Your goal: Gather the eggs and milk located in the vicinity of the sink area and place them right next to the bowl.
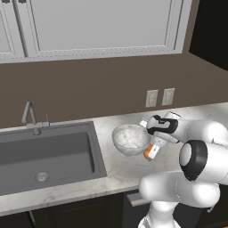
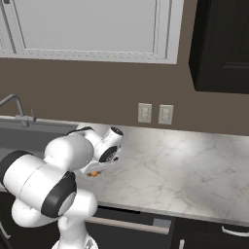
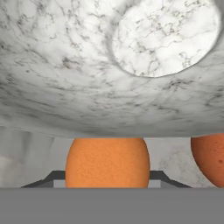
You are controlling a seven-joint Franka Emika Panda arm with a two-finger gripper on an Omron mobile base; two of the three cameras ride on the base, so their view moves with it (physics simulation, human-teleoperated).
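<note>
A: What is on the far left of the left base view?

B: The sink [image 1: 49,156] is there. It is a dark grey basin with a round drain [image 1: 41,177], and a thin bent faucet [image 1: 31,116] stands behind it.

A: And next to the sink?

B: The marble counter [image 1: 116,171] starts there. The marbled bowl [image 1: 130,139] sits on it, near the sink's right edge.

A: Where is the robot's hand?

B: The gripper [image 1: 151,152] is low, just right of the bowl. Something orange peeks out at its tip. That is an egg [image 1: 146,154].

A: Does the gripper hold it?

B: Yes. In the hand view the held egg [image 3: 107,162] sits right between the two dark finger tips, so the pincer is closed around it. The bowl's speckled wall [image 3: 65,78] is very close above it.

A: Is there another egg?

B: Yes, a second egg [image 3: 211,157] lies at the right edge of the hand view, right by the bowl.

A: And on the far right?

B: Two wall outlets [image 2: 154,114] and bare counter.
</note>
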